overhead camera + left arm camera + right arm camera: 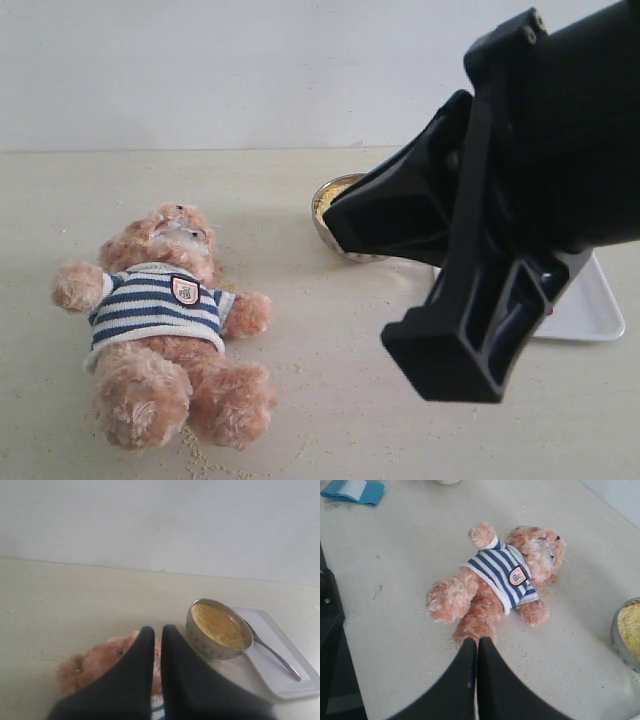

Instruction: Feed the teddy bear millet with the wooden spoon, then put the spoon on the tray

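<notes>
At the tips of your left hand (157,628), the two black fingers stand pressed together with only a thin slit between them, and they hold nothing. In its wrist view they hang over the head of the teddy bear (100,662), whose fluffy ears and face show just past the fingertips. Your right hand (477,641) is closed the same way, fingers side by side and empty. In its wrist view its tips meet the bear's (500,580) near leg, though you cannot tell whether they touch the plush.

The bear (160,320) lies on its back on the pale bench (395,580), arms spread. It wears the striped sweater with the small badge on the chest. Fine yellow grains lie scattered on the bench around it.

Beyond the bear's head stands the round metal bowl (200,630), heaped with millet (217,625). It sits just beside a corner of the white tray (267,667); whether they touch you cannot tell. The wooden spoon (275,655) lies flat on the tray, with its head end hidden behind the bowl's rim and its slim handle pointing away from the bowl.

In the exterior view a black arm (500,200) fills the right side, covering most of the bowl (330,195) and part of the tray (595,310). A blue-and-white cloth (355,491) lies at the bench's edge, well apart from the bear.
</notes>
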Motion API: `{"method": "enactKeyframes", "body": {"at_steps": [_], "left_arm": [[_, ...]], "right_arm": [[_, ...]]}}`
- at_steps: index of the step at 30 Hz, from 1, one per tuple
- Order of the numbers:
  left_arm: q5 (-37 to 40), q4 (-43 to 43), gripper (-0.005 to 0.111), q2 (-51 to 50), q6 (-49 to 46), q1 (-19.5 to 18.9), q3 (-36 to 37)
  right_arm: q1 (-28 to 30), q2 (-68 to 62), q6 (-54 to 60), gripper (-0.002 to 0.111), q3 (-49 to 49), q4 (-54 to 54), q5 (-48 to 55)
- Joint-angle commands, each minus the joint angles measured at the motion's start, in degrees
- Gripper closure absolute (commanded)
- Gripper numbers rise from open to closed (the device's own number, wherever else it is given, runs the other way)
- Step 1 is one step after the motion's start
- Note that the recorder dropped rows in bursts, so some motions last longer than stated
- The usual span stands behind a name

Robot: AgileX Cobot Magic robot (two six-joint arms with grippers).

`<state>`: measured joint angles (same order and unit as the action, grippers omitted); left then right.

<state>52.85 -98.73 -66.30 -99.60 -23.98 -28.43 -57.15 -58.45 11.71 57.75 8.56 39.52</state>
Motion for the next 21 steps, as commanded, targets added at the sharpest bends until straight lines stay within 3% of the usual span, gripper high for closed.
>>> {"method": "enactKeyframes", "body": {"at_steps": [1, 11, 21], "left_arm": [[0.8, -0.9, 0.102, 0.3, -0.4, -0.1, 0.4], [-0.2, -0.3, 0.102, 1.4, -0.4, -0.1, 0.4], [-5.6, 0.6, 0.102, 18.9, -0.4, 0.0, 0.4]], "right_arm": [[-0.1, 0.6, 1.8, 0.108, 0.1, 0.2, 0.1], [-0.1, 0.6, 3.2, 0.108, 0.1, 0.2, -1.2], [-0.1, 4.0, 3.2, 0.108, 0.1, -0.2, -2.4]]}}
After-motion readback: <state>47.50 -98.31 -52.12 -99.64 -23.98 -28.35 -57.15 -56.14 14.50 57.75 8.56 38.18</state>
